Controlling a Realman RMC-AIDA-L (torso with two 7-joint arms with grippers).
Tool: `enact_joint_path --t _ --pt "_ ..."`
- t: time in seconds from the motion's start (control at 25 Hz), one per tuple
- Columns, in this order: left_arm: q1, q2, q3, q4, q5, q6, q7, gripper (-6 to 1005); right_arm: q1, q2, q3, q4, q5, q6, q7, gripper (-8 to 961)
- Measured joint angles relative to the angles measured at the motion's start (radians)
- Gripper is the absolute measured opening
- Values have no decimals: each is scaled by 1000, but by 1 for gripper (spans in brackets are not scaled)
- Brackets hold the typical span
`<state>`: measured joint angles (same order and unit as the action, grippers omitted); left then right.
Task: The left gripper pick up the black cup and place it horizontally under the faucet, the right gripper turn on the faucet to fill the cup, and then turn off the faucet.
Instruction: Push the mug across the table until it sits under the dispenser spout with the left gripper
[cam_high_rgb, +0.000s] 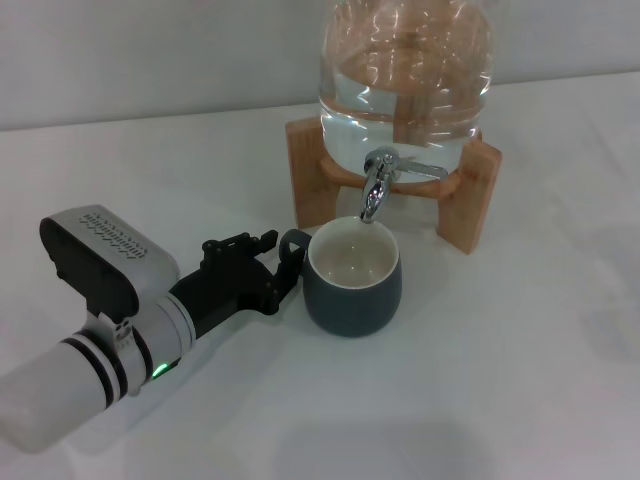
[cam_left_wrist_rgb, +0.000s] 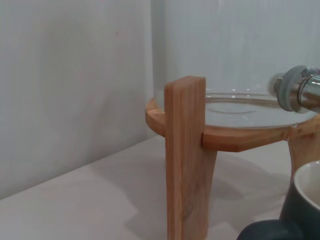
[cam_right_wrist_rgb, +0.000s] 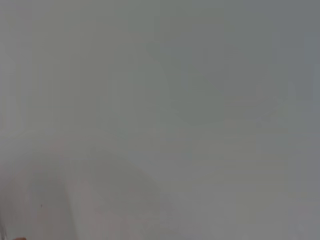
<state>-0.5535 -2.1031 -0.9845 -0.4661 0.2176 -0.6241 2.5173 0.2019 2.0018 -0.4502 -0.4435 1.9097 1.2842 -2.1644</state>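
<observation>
The black cup (cam_high_rgb: 352, 278) stands upright on the white table with its cream inside showing, right below the spout of the chrome faucet (cam_high_rgb: 375, 190). Its small loop handle points toward my left gripper (cam_high_rgb: 275, 270), which lies low on the table just left of the cup. The gripper's fingers are apart, the upper tip by the handle and the lower one close to the cup's wall. In the left wrist view, the cup's rim and handle (cam_left_wrist_rgb: 295, 215) sit at the corner, with the faucet's base (cam_left_wrist_rgb: 300, 92) above. My right gripper is out of view.
A clear glass jar (cam_high_rgb: 405, 70) of water rests on a light wooden stand (cam_high_rgb: 470, 200), whose leg (cam_left_wrist_rgb: 186, 160) rises close before the left wrist camera. A pale wall stands behind. The right wrist view shows only a plain grey surface.
</observation>
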Motion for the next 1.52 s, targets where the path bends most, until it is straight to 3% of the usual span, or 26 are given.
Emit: enact_joint_path --t 0.6,1.24,1.52 --pt "8 0 1 -5 1 -3 0 399 -2 0 12 3 0 -3 -1 851" --pt "76 8 -1 -45 6 -34 6 399 -7 -2 25 5 0 -3 -2 852" --pt "89 10 -57 -13 0 -35 6 399 -7 -5 26 10 0 -10 -2 852"
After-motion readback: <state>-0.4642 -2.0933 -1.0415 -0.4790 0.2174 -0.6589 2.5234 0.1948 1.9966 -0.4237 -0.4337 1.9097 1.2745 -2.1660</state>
